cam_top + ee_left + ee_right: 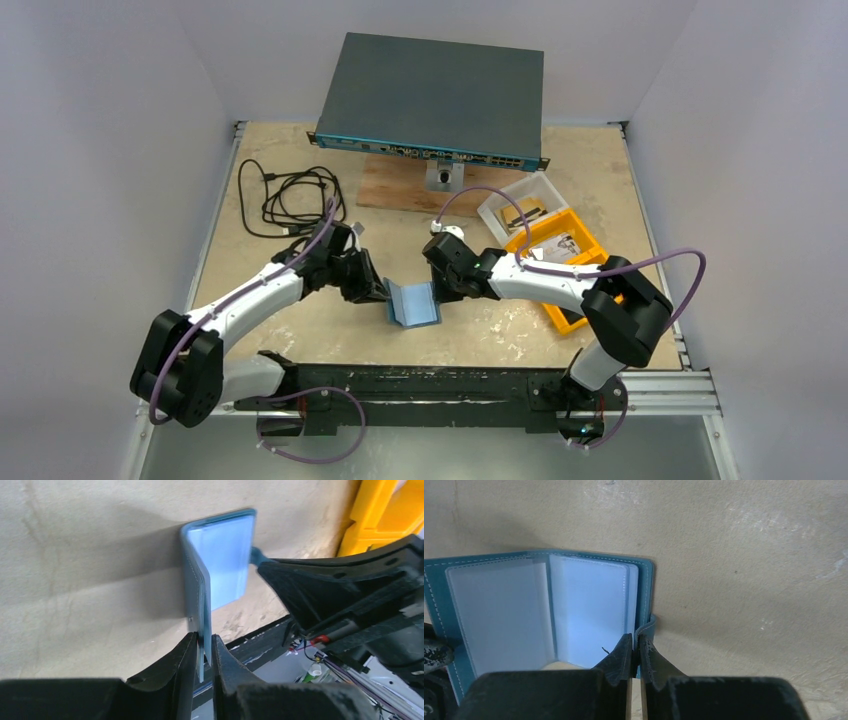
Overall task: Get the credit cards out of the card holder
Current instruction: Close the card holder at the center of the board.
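Your holder (414,303) lies open with its left cover lifted at the centre of the top view, just above the near table edge. There is bare table (300,330) to its left and above it. The left gripper (378,291) is clenched on the left cover's edge. The right gripper (443,290) is clenched on the right cover's edge at the snap tab (647,627). At right, the orange bin (557,316) and clear tub (540,188) crowd the right arm, and a cable (290,200) lies upper left. The right wrist view shows the pale pockets (499,610); you cannot tell whether cards sit in them.
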